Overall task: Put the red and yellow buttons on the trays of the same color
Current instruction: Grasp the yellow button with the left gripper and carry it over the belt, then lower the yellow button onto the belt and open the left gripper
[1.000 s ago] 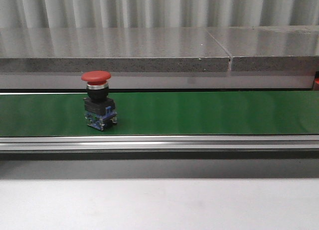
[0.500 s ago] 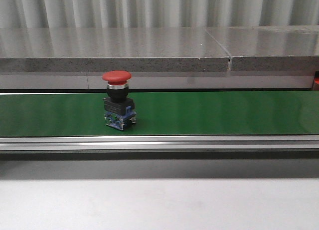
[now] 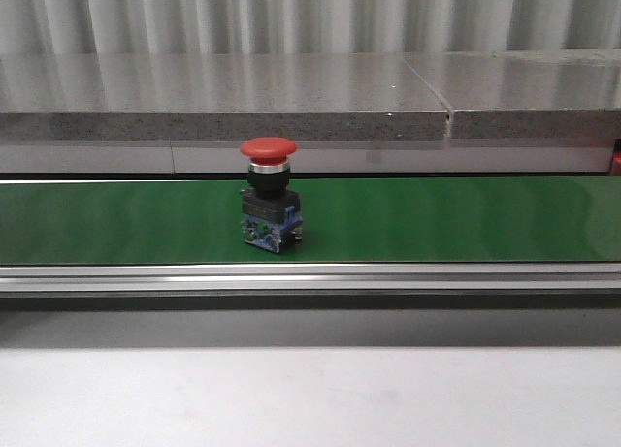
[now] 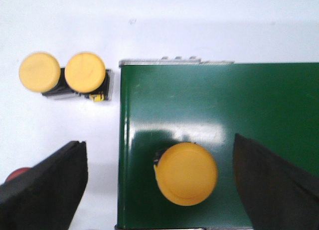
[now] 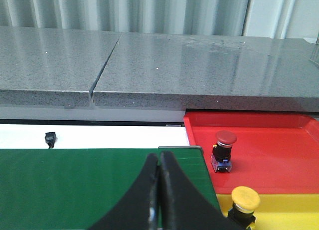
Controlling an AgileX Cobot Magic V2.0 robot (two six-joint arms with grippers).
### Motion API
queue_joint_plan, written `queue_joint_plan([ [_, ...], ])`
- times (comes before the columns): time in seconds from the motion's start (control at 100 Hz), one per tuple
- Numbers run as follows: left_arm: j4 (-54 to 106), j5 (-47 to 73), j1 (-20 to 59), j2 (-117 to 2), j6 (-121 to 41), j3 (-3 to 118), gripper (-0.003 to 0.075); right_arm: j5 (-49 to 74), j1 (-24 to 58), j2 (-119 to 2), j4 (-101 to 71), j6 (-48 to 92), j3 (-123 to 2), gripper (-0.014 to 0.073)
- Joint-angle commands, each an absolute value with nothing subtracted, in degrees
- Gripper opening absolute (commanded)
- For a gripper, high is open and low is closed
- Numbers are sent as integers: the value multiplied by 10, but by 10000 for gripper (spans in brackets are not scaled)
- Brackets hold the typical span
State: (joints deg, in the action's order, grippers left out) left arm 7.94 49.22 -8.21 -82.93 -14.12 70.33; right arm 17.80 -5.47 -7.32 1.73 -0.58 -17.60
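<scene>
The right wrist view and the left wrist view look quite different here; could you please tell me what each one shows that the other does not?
Only the right wrist view shows the red tray holding a red button, the yellow tray holding a yellow button, the grey stone ledge, and the right tool shut with nothing in it. Only the left wrist view shows two yellow buttons on the white surface, another yellow button on the belt, and the open left tool. Both show the green belt.
</scene>
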Motion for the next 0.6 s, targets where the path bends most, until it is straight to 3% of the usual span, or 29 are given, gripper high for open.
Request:
queue_joint_plan([
  [0.0, 100, 456, -56, -773, -137, 711, 556, 133, -57, -79, 25, 0, -190, -66],
  [0.06, 106, 452, -38, -747, -137, 701, 500, 133, -57, -79, 25, 0, -190, -66],
  [0.13, 121, 448, -14, -718, -137, 688, 383, 133, -57, -79, 25, 0, -190, -66],
  [0.3, 128, 427, 49, -650, -137, 646, -20, 133, -57, -79, 25, 0, -190, -66],
  [0.59, 131, 404, 108, -531, -137, 564, -20, 133, -57, -79, 25, 0, -190, -66],
])
